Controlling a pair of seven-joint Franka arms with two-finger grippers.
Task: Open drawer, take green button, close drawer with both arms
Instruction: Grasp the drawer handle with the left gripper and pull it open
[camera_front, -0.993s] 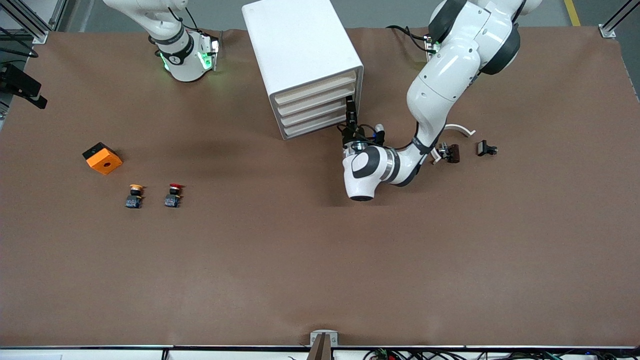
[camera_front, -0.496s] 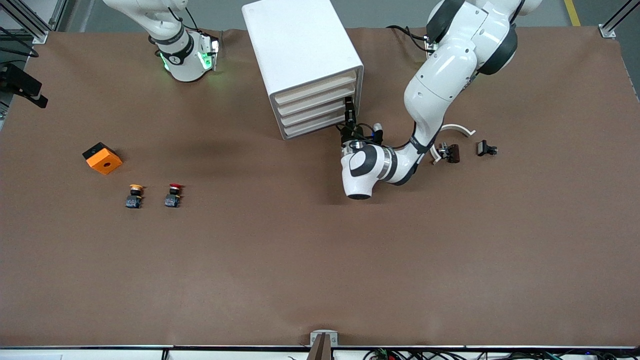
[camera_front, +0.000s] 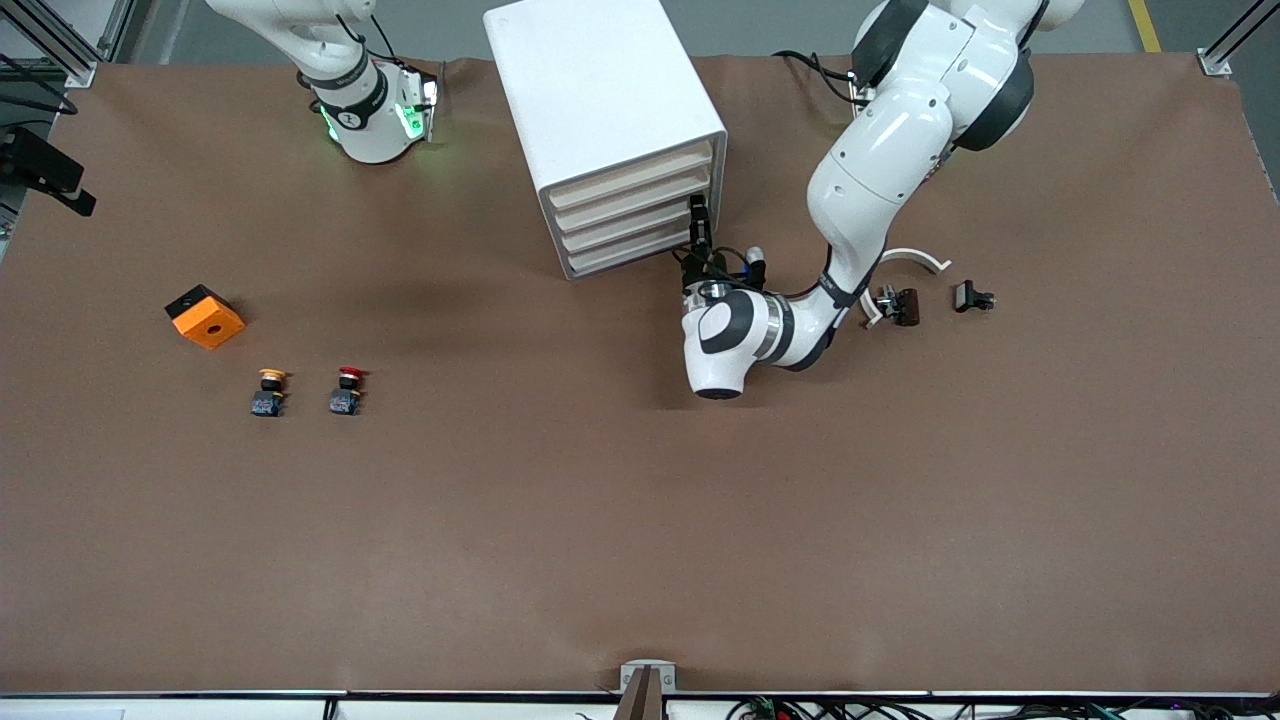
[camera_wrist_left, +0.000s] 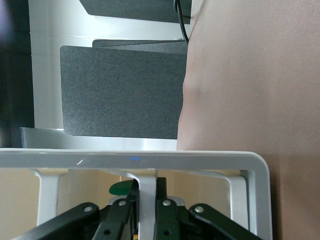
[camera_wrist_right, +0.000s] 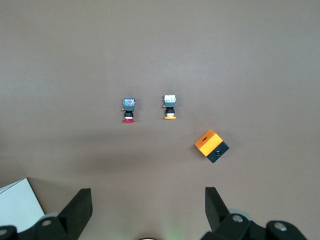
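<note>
A: Front view first. Cabinet (camera_front: 600, 90)?

B: White, at twelve o'clock on the table (camera_front: 640, 520), all four drawers pushed in. The left arm (camera_front: 880, 170) bends down to the cabinet's front, at its five o'clock corner. The left gripper (camera_front: 699, 215) is clamped on the drawer (camera_front: 620, 228), third from the top as near as I can judge.

A: Right arm (camera_front: 360, 110)?

B: Waiting up at eleven o'clock. An orange block (camera_front: 205, 316) sits at nine o'clock. At its five o'clock are a yellow-capped button (camera_front: 268, 392) and a red-capped button (camera_front: 346, 390), side by side. At three o'clock of the cabinet lie a white curved piece (camera_front: 915, 258) and two small dark parts (camera_front: 897, 305).

A: Left wrist view?

B: Black fingers (camera_wrist_left: 120, 215) pinched narrow on a white handle post (camera_wrist_left: 147, 192) against the beige front. A green patch (camera_wrist_left: 120, 189) shows beside them; can't tell what it is.

A: Right wrist view?

B: Right gripper (camera_wrist_right: 147, 205) spread wide, holding nothing, high over bare table, with both buttons and the block in sight below.
</note>
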